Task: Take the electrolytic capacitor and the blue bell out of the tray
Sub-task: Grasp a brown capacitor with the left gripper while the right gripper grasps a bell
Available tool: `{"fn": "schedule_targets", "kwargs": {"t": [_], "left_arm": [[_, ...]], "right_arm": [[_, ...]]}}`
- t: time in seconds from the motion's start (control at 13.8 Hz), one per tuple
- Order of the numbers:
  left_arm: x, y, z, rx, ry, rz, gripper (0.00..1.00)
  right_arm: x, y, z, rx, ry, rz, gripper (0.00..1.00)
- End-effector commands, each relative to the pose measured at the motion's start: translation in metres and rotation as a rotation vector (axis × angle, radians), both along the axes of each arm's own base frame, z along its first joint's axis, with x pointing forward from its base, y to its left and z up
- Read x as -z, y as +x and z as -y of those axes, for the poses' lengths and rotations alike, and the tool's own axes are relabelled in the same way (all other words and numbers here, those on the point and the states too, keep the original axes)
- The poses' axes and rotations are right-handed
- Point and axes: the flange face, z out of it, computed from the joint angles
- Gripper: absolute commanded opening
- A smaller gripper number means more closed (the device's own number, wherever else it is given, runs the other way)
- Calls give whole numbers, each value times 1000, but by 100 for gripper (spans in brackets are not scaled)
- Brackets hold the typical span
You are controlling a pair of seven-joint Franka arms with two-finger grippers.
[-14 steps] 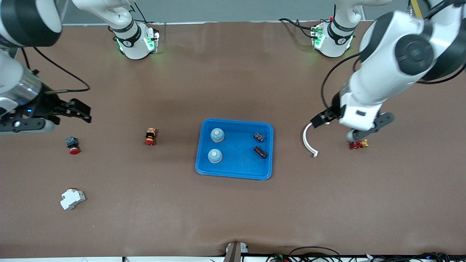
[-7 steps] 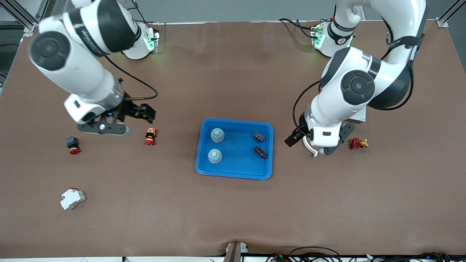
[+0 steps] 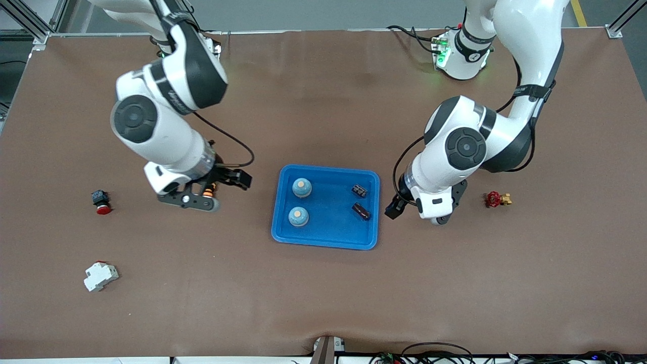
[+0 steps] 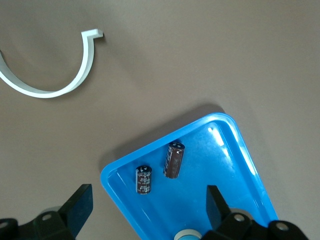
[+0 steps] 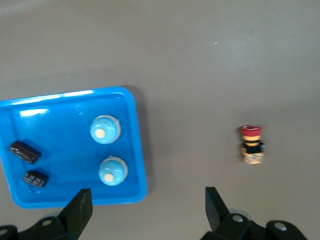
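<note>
Two robot arms close in on the blue tray (image 3: 325, 207) at the middle of the table (image 3: 323, 298), each with its hand spread wide and holding nothing. The left hand (image 3: 393, 208) hangs just beside the tray's rim at the left arm's end, close to the two electrolytic capacitors (image 3: 360, 200) lying on their sides in that half of the tray. The right hand (image 3: 233, 179) hangs over the table just off the other end, above an orange-and-red push button (image 5: 251, 144), near the two blue bells (image 3: 300, 201) standing upright. Neither part is out yet. A clean pick probably calls for each hand to centre over one piece, turn its fingers (image 4: 79, 206) across the capacitor's narrow body or the bell's dome, and descend without nudging the neighbour.
</note>
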Motion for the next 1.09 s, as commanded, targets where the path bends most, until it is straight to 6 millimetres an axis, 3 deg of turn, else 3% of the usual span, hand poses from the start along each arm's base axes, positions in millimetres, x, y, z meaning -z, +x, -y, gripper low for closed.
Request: {"fn": "schedule_targets", "kwargs": {"t": [0.0, 0.14, 0.36, 0.51, 0.72, 1.01], "left_arm": [[16, -8, 4, -75, 14, 13, 100], [46, -11, 13, -120, 22, -26, 100], [69, -8, 21, -154, 1, -17, 99], [98, -18, 51, -186, -10, -11, 91], [125, -19, 55, -200, 46, 29, 80], [142, -31, 81, -169, 22, 52, 69]], "right_arm": [[23, -9, -23, 23, 4, 4, 100], [46, -12, -40, 1, -7, -4, 100], [74, -15, -64, -26, -7, 17, 100], [93, -20, -78, -46, -17, 9, 100], [124, -28, -99, -80, -34, 13, 100], [160, -36, -118, -118, -46, 19, 100]]}}
